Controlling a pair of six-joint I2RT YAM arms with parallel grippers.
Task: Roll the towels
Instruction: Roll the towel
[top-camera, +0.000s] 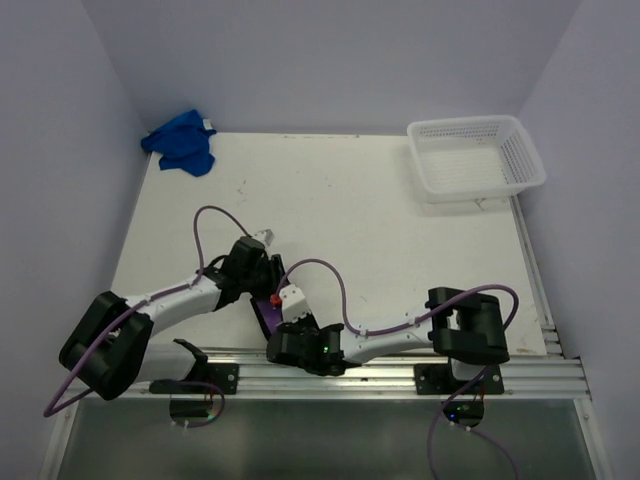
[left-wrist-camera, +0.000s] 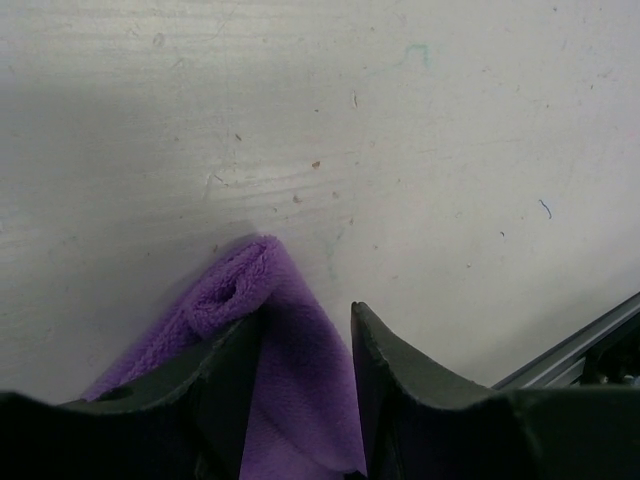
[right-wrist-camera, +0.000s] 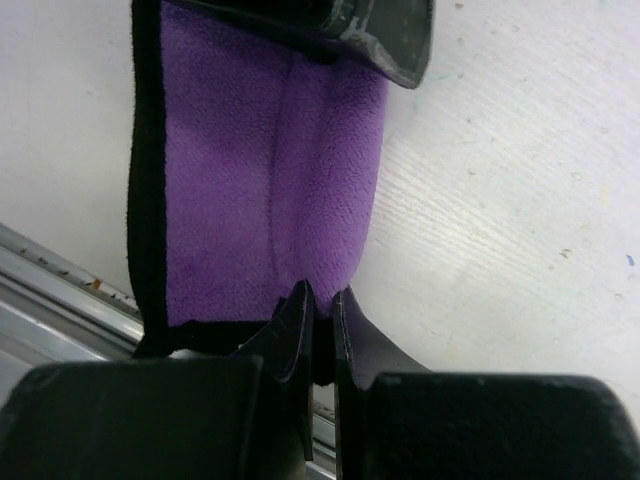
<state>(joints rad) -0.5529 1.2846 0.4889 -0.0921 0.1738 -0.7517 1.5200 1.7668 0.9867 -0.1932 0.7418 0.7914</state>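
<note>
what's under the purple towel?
White table shows on both sides of the purple towel; its near corner reaches the metal rail. Anything beneath the cloth is covered. Right hand pinches its near edge.

- purple towel: bright purple with a black border
- blue towel: plain royal blue
- basket: white mesh
- table: white with dark specks

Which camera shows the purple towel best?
Right wrist: the purple fleece towel with black edging is held by the right hand, large in frame. Left wrist shows only one folded corner; top external just a sliver, mostly hidden.
</note>
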